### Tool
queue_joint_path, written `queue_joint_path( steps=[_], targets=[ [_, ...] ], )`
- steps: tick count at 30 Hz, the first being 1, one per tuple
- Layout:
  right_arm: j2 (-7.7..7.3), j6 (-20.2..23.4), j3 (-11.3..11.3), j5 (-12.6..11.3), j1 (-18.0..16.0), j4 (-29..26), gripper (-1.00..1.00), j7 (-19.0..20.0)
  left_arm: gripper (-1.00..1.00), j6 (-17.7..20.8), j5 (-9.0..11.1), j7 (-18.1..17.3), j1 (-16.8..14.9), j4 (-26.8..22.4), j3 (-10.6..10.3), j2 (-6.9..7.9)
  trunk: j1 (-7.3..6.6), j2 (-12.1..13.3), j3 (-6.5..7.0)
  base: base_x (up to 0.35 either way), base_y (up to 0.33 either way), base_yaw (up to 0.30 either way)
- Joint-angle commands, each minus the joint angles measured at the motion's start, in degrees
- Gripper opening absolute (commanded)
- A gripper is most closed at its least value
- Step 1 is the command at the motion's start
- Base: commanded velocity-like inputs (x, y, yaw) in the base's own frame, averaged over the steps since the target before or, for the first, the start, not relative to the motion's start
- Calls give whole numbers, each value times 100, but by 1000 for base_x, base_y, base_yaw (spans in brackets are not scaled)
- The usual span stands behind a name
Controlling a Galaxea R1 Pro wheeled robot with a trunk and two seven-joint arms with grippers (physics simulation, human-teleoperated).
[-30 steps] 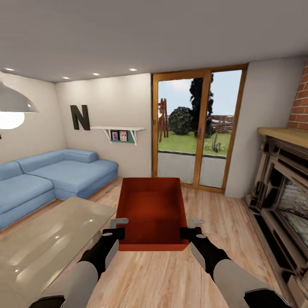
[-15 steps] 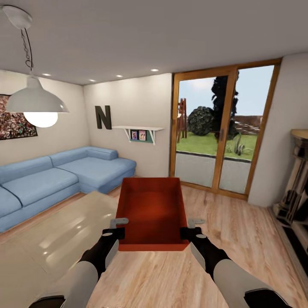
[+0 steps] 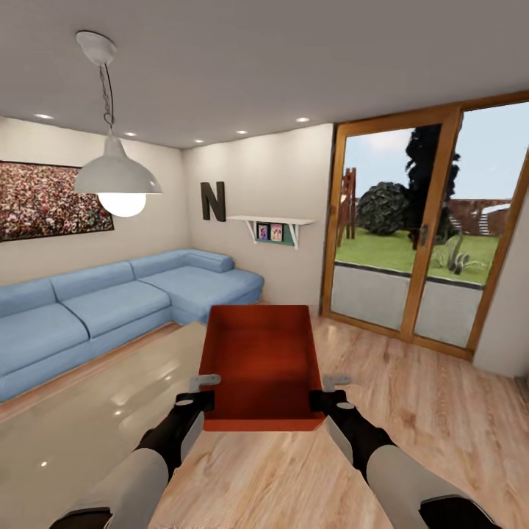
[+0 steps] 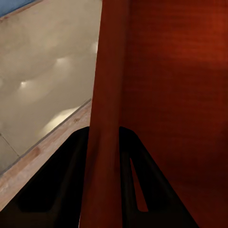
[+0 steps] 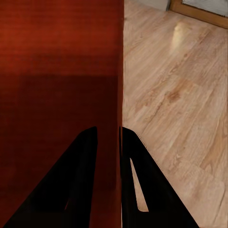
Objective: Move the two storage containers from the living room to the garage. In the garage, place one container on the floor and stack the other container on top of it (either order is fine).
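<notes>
I hold one red-orange storage container (image 3: pixel 261 360) level in front of me over the living room's wood-plank floor (image 3: pixel 419 419). My left gripper (image 3: pixel 197 400) is shut on its left wall near the front corner, and my right gripper (image 3: pixel 328 400) is shut on its right wall. In the left wrist view the dark fingers (image 4: pixel 71 190) straddle the thin red wall (image 4: pixel 108 71). The right wrist view has the fingers (image 5: pixel 133 185) pinching the other wall (image 5: pixel 114 71), with the bin's inside (image 5: pixel 52 95) beside it. The bin is empty. The second container is out of view.
A glossy beige coffee table (image 3: pixel 88 419) lies low at my left, close under the left arm. The blue corner sofa (image 3: pixel 110 301) lines the left wall, a white pendant lamp (image 3: pixel 117 180) hangs above, and glazed wooden doors (image 3: pixel 433 250) stand ahead right.
The camera has swung left: sofa, lamp and doors slid right in the picture and the fireplace left it. Both grippers keep the same hold on the container.
</notes>
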Motion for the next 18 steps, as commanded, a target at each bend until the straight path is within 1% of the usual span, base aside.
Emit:
queue_joint_path(
  steps=[1,18],
  targets=[
    [26,34,62,-125,6,6,-100,-4,-100,29,-89,1,-4,-209,89,-48,2,-5,-3,0,0,300],
    [26,34,62,-125,6,6,-100,-6,-100,29,-89,1,-4,-212,89,-45,2,-5,-3,0,0,300]
  ],
)
